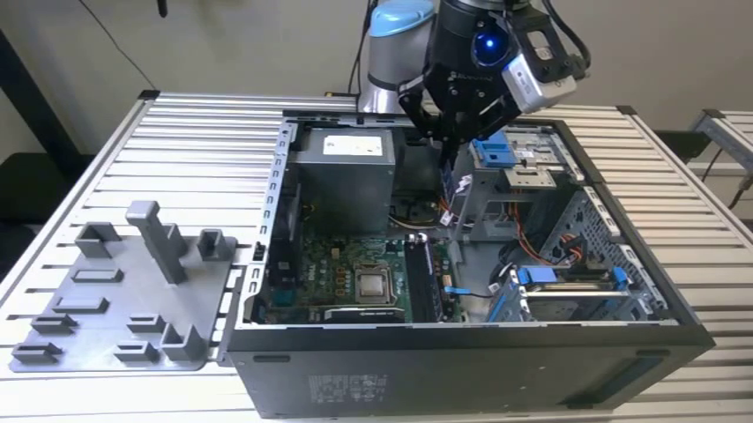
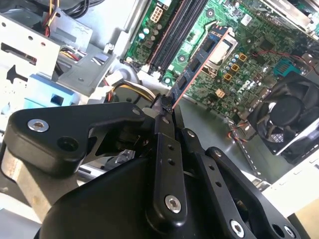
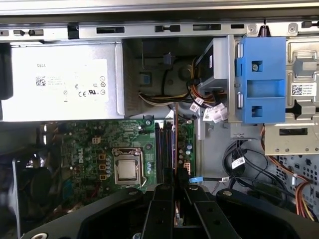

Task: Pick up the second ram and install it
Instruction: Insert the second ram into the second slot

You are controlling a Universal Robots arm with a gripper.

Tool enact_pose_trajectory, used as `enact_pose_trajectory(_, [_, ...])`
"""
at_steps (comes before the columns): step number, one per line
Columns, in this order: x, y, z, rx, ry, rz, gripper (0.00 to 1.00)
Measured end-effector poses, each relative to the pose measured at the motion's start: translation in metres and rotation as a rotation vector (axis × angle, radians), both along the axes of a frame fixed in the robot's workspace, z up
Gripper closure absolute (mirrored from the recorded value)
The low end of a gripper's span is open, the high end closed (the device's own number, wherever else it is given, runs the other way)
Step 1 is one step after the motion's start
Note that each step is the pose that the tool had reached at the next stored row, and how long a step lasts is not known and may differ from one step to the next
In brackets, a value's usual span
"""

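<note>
The second ram [image 1: 447,167] hangs on end in the upper middle of the exterior view, over the open computer case [image 1: 471,357] and clear of the board below. The gripper [image 1: 445,132] is clamped on the stick's upper end. In the second wrist view the black fingers [image 2: 164,144] meet on the second ram [image 2: 187,74], which juts out toward the green motherboard [image 2: 239,55]. In the first wrist view the stick [image 3: 175,129] shows edge-on, a thin line running alongside the dark memory slots [image 3: 162,149], with the gripper [image 3: 176,179] closed around it.

Around it, the case lies on its side with the side panel off. It holds a grey power supply [image 1: 341,167], the processor socket [image 1: 374,284] and a blue drive bracket [image 1: 500,150].

The case rests on a table [image 1: 200,132] of ribbed aluminium slats that fills most of the exterior view. A grey holder tray [image 1: 118,300] with upright posts lies flat on the slats at the lower left, just beside the case. Behind the table stands a plain pale wall [image 1: 235,44]. The corner of a second slatted table [image 1: 729,132] shows at the right edge of the frame.
</note>
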State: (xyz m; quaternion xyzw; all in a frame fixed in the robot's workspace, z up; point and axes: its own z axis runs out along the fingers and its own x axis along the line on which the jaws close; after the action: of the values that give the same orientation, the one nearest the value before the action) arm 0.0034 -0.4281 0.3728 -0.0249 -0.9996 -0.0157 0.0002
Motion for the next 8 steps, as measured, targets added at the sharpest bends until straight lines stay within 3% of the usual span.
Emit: enact_pose_trajectory(8, [0.0, 0.0, -0.0043, -0.0006, 0.0001, 0.0, 0.86])
